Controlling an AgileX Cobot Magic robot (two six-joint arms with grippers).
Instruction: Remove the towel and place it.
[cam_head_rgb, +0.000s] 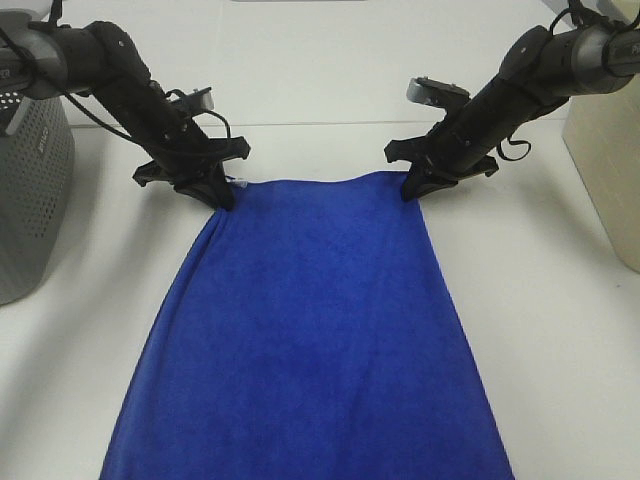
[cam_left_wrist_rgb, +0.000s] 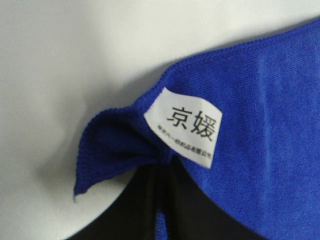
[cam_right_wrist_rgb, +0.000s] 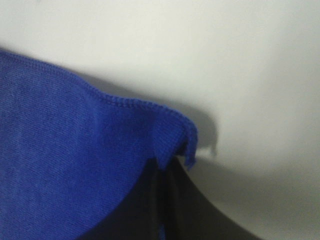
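Both claws were clamped on the far corners of the blue towel (cam_head_rgb: 305, 330), which lay spread toward the tabletop's (cam_head_rgb: 540, 300) near edge. Left claw (cam_head_rgb: 222, 195) pinched right by the tag (cam_left_wrist_rgb: 184, 130); right claw (cam_head_rgb: 415, 185) only had a thin bite, so I reckoned that corner could slip out on the lift.

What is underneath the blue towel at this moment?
Around the towel only white table shows, so it seems to lie there. Both far corners are pinched by the left gripper and right gripper. Anything beneath is covered.
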